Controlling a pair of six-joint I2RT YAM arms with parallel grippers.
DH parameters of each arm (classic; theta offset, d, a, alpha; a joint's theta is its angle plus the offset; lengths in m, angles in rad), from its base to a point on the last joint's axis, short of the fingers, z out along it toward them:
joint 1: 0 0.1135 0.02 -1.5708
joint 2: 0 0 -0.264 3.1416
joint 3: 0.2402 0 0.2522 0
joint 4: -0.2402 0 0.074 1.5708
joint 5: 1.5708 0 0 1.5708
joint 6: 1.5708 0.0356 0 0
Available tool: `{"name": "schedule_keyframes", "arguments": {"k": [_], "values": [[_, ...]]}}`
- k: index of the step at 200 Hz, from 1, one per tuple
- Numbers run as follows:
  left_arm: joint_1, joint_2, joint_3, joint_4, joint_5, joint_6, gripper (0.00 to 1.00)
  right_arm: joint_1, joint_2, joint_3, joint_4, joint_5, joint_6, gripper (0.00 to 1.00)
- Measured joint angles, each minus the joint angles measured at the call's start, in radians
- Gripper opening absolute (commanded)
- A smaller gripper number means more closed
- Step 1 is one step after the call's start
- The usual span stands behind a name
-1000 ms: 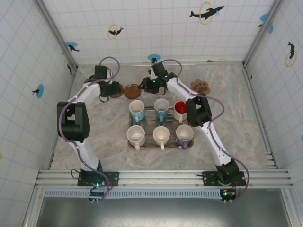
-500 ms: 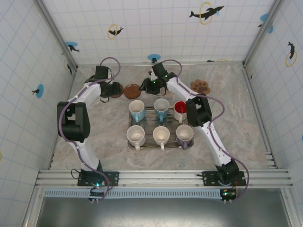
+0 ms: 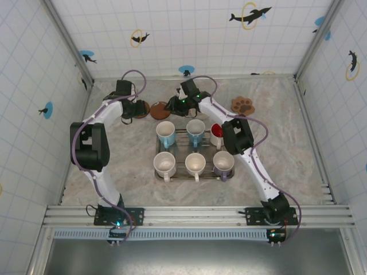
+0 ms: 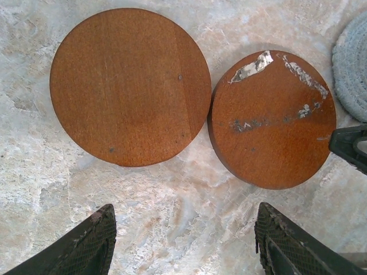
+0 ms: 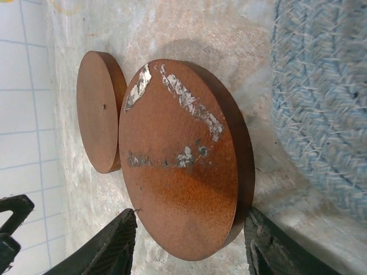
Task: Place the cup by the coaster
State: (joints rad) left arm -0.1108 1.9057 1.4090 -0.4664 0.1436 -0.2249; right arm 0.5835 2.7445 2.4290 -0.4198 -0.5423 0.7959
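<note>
Left wrist view: we see the left gripper [image 4: 183, 246] at the bottom of the frame, jaws spread wide, nothing between them but bare table [image 4: 172, 195]. Just above it lie two round wooden coasters side by side, nearly touching: a plain coaster [image 4: 131, 86] upper left and a scratched coaster [image 4: 272, 117] right of centre. A grey woven mat [image 4: 352, 63] pokes in at the upper right corner.

Right wrist view: the right gripper [image 5: 190, 213] has one finger on each side of the scratched coaster's near part, tips right at its rim. We cannot tell if they pinch it or just bracket it. The coaster looks flat on the table. The plain coaster is upper left and the woven mat fills the right side.

Top external view: both grippers sit in the upper middle of the frame, over the wooden coasters, left one further left. Six cups [image 3: 195, 164] stand in a wire rack [image 3: 180, 149] at centre, two rows of three, below the coasters and apart from them. No cup is held. A paw-shaped coaster [image 3: 243, 105] lies upper right of the rack.
</note>
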Motion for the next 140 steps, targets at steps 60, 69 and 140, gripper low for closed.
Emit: {"name": "schedule_keyframes", "arguments": {"k": [60, 69, 140], "values": [[0.000, 0.000, 0.002, -0.003, -0.002, 0.000, 0.65, -0.016, -0.005, 0.000, -0.038, 0.004, -0.063, 0.53], [0.000, 0.000, 0.002, -0.003, -0.002, 0.000, 0.65, -0.021, -0.007, 0.000, -0.050, 0.008, -0.079, 0.53], [0.000, 0.000, 0.002, -0.004, -0.003, 0.000, 0.65, -0.018, -0.012, 0.000, -0.058, 0.012, -0.078, 0.53]]}}
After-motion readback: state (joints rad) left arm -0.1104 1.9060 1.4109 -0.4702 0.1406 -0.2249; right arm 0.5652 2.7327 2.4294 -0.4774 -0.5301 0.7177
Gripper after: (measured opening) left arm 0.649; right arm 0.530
